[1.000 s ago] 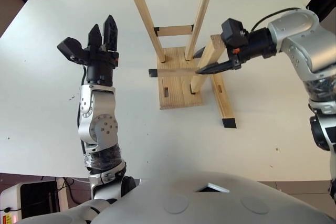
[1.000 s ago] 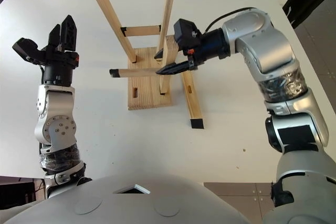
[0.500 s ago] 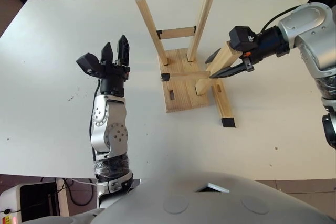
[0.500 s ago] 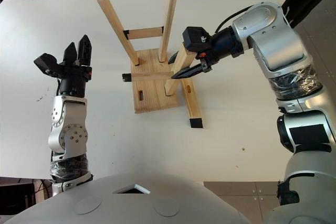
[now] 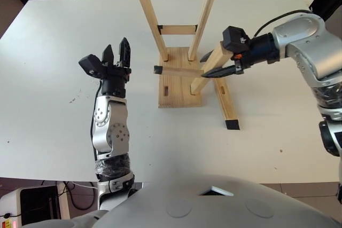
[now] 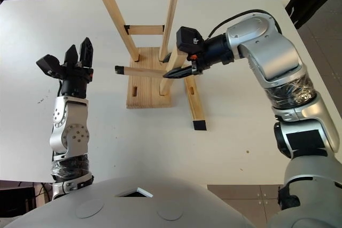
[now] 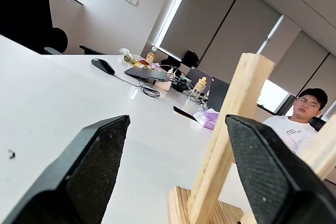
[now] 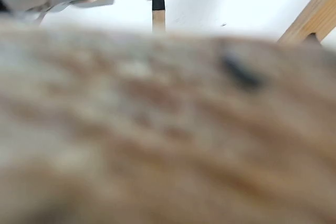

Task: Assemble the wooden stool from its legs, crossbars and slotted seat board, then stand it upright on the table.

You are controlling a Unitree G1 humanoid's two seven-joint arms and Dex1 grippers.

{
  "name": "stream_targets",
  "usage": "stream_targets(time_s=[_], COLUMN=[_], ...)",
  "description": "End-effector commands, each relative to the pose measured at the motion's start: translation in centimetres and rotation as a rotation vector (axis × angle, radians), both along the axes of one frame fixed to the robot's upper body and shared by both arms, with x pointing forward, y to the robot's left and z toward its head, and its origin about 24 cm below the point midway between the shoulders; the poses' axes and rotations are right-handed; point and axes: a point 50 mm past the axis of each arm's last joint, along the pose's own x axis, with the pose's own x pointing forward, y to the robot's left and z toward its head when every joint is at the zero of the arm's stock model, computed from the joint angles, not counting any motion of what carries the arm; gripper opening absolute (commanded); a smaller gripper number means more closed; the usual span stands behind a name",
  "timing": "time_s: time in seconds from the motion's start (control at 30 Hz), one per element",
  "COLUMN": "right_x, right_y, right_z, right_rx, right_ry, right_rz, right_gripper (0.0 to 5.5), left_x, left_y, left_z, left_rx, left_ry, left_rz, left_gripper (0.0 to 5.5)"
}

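Two legs with crossbar slotted in seat. Right gripper clamps third leg, seemingly mid-fit. Fourth leg loose. Left gripper spread, idle. Uprighting undone.

Silver-grey rounded arm shells; left arm dotted with screws, black wrap below. Both black: left pincer, right pincer. Thin black cable over right arm; perhaps orange wrist mark.

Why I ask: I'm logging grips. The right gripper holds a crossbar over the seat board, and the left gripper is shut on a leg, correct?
No: the left gripper is open and empty, as the left eye view shows. The right gripper holds a leg, not a crossbar.
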Motion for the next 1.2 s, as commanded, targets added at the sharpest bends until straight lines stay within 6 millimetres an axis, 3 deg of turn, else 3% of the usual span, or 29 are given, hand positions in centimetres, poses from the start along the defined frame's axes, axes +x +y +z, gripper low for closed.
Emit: stream_targets(time_s=[0.03, 0.17, 0.3, 0.43, 0.6, 0.73, 1.03, 1.2], right_x=[-0.3, -0.3, -1.3, -2.3, -4.2, -6.1, -8.0, -10.1], right_y=[-0.5, -0.5, -0.9, -1.8, -6.1, -7.2, -6.6, -4.9], right_z=[-2.8, -0.6, 1.6, 2.5, -0.4, -3.2, -7.6, -8.6], right_rx=[0.035, 0.145, 0.228, 0.257, 0.130, 0.077, -0.075, -0.088], right_ry=[0.107, 0.051, -0.001, -0.035, 0.041, 0.156, 0.164, 0.173], right_rz=[-0.073, -0.126, -0.158, -0.219, -0.406, -0.478, -0.860, -0.890], right_gripper=[2.45, 3.10, 3.14, 3.14, 3.14, 3.14, 3.14, 3.14], left_x=[0.1, -0.3, -0.7, -0.6, -1.2, -2.4, -4.6, -4.9], left_y=[1.2, 2.3, 3.6, 4.6, 6.1, 6.3, 5.0, 5.0], left_z=[0.1, 0.1, 0.1, 0.4, 1.1, 0.9, -0.7, -0.7], left_rx=[0.010, 0.007, 0.002, 0.028, -0.009, -0.056, -0.117, -0.105], left_ry=[0.010, 0.024, 0.038, 0.050, 0.026, 0.022, 0.081, 0.101], left_rz=[0.013, 0.039, 0.068, 0.075, 0.160, 0.223, 0.268, 0.257], left_gripper=[3.37, 3.37, 3.37, 3.37, 3.37, 3.37, 3.37, 3.37])
